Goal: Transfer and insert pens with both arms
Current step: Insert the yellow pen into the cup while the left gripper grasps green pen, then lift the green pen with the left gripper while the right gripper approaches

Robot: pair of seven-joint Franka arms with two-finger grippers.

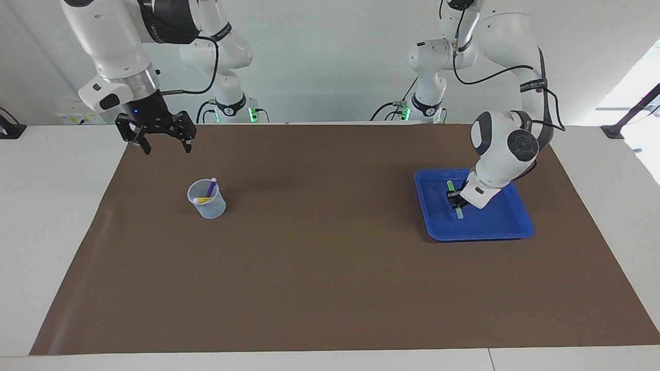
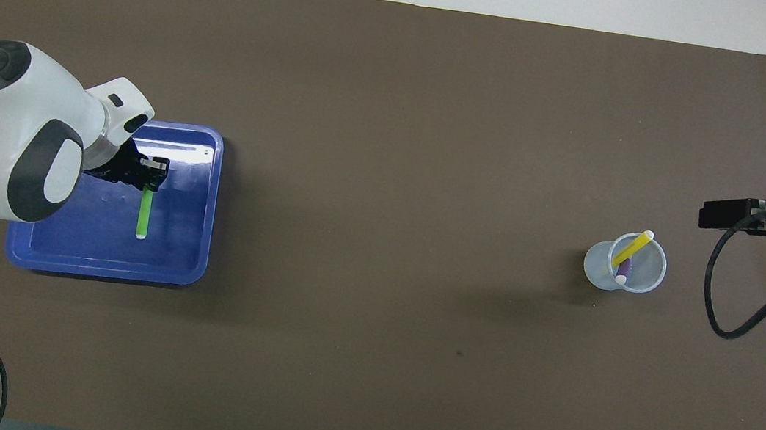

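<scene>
A green pen (image 1: pixel 459 213) (image 2: pixel 144 213) is in the blue tray (image 1: pixel 497 219) (image 2: pixel 178 255) at the left arm's end of the table. My left gripper (image 1: pixel 454 199) (image 2: pixel 151 178) is down in the tray, shut on the pen. The purple pen (image 1: pixel 211 187) (image 2: pixel 624 270) and the yellow pen (image 1: pixel 203 200) (image 2: pixel 635 247) lean inside a clear cup (image 1: pixel 209 207) (image 2: pixel 598 269) toward the right arm's end. My right gripper (image 1: pixel 166 148) (image 2: pixel 720 214) hangs open and empty, high over the mat's corner beside the cup.
A brown mat (image 1: pixel 330 268) covers most of the white table. The green-lit bases of my two white arms stand at the robots' edge. A black cable (image 2: pixel 724 319) loops down from the right wrist near the cup.
</scene>
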